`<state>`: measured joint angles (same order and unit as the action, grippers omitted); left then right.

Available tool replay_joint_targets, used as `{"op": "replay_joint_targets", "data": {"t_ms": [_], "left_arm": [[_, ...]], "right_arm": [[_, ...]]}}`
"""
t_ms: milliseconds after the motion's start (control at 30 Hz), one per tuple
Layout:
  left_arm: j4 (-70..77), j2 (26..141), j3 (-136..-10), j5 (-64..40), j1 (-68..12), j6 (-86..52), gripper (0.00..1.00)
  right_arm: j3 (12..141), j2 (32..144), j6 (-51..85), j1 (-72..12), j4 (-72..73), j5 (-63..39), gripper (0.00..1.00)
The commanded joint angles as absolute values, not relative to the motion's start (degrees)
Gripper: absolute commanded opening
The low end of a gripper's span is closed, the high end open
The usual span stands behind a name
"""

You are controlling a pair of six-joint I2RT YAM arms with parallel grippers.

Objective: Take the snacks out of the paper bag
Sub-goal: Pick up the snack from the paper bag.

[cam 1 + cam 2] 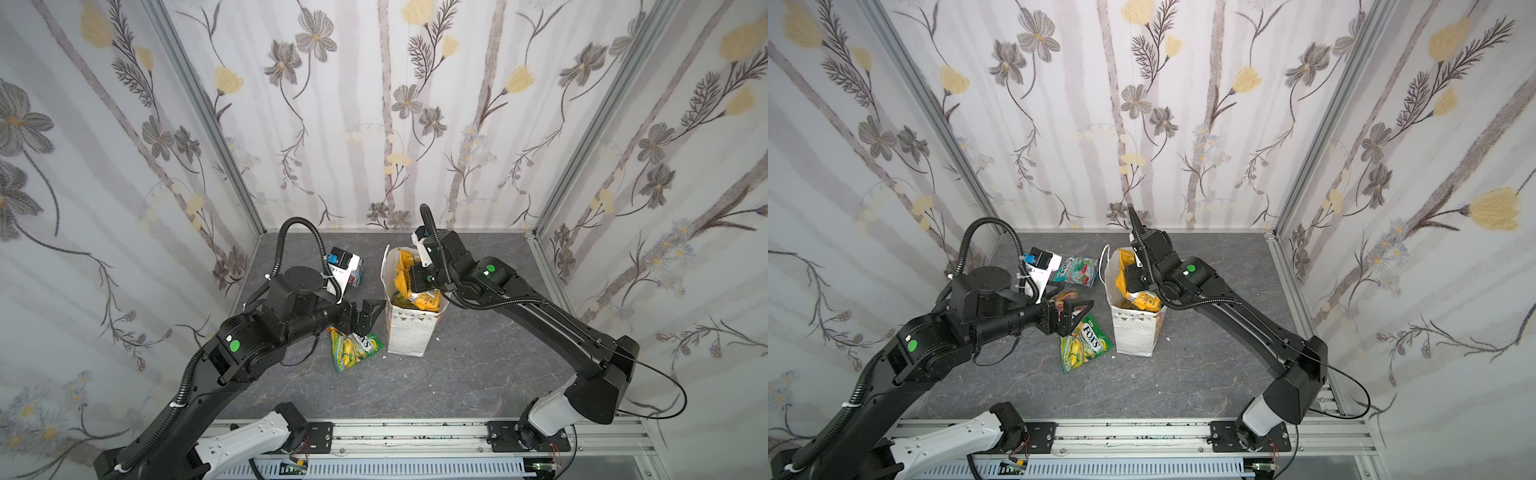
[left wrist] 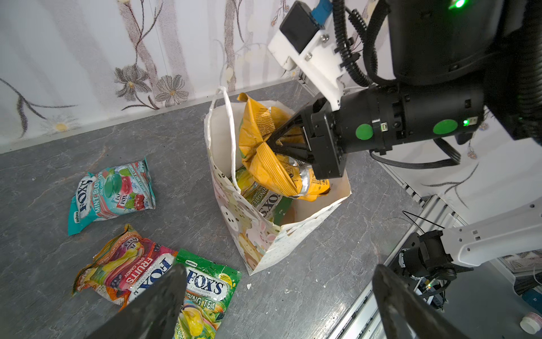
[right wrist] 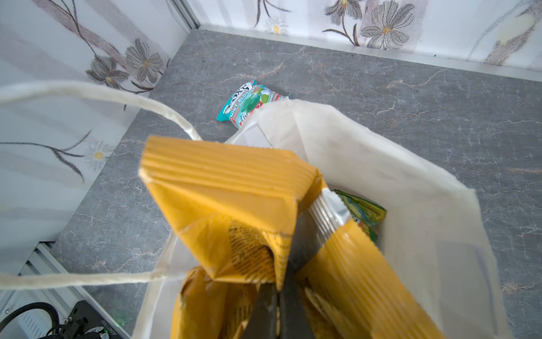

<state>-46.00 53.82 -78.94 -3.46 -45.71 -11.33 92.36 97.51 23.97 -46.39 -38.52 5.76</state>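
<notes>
Teal packet, red packet, green packet out on tabletop. Right claw pinching chip bag in paper bag; Fox's packet left inside. Left claw spread.

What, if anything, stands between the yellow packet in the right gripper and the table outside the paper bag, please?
Only the paper bag wall and its cord handle beside the yellow packet, which the right gripper pinches; above the mouth, nothing visible.
</notes>
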Motion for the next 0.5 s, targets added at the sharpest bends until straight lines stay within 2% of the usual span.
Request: {"op": "replay_joint_targets", "data": {"t_ms": [0,233,467], "left_arm": [[-43.7,53.4,-79.3,-3.3,-45.7,-11.9,1.00],[-42.1,52.6,-79.7,-2.7,-45.7,-13.4,1.00],[-43.1,54.3,-82.9,3.1,-45.7,-17.6,1.00]], "right_arm": [[93.2,96.0,24.8,-46.6,-36.1,6.6,0.00],[93.5,91.9,24.8,-47.1,-33.5,9.1,0.00],[93.5,87.1,22.1,-52.3,-28.9,13.2,0.00]]}}
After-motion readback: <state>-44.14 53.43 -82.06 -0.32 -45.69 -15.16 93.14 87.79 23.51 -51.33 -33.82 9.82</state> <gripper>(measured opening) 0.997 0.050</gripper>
